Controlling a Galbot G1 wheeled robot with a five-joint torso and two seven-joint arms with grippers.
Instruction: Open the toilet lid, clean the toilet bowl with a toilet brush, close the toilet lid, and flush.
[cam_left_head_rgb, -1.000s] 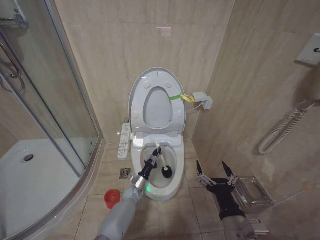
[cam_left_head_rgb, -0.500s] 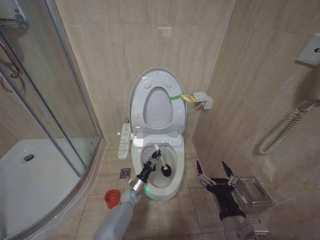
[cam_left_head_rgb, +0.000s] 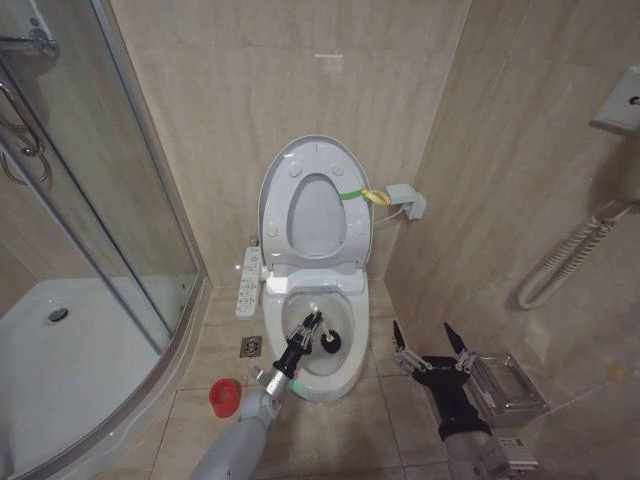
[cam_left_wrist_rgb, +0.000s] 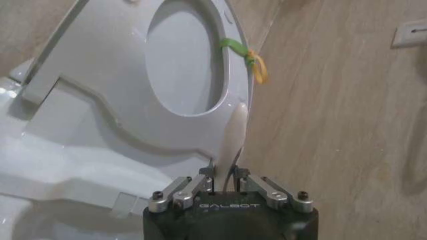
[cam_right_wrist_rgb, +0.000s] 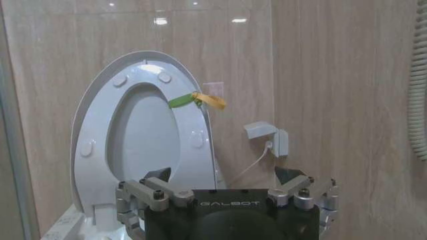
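Note:
The toilet lid (cam_left_head_rgb: 315, 160) stands raised against the back wall with the seat ring against it, a yellow-green strap (cam_left_head_rgb: 352, 194) at its edge. Below it the toilet bowl (cam_left_head_rgb: 345, 372) lies open. My left gripper (cam_left_head_rgb: 306, 327) is over the bowl, shut on the white handle of the toilet brush (cam_left_head_rgb: 329, 343), whose dark head is down inside the bowl. The left wrist view shows the left gripper (cam_left_wrist_rgb: 225, 179) clamped on the handle (cam_left_wrist_rgb: 235, 130), with the lid (cam_left_wrist_rgb: 120, 85) behind. My right gripper (cam_left_head_rgb: 432, 345) hovers open to the right of the toilet, and faces the lid (cam_right_wrist_rgb: 93, 145) in its own view (cam_right_wrist_rgb: 223, 191).
A red holder cup (cam_left_head_rgb: 225, 397) sits on the floor left of the bowl, near a floor drain (cam_left_head_rgb: 250, 346). The button panel (cam_left_head_rgb: 248, 280) is at the bowl's left. A glass shower enclosure (cam_left_head_rgb: 100, 220) fills the left. A metal tray (cam_left_head_rgb: 505, 385) and corded handset (cam_left_head_rgb: 560, 262) hang on the right wall.
My left arm has drawn back a little toward me and the brush handle has tipped lower, while the brush head stays in the bowl. The right arm has not moved.

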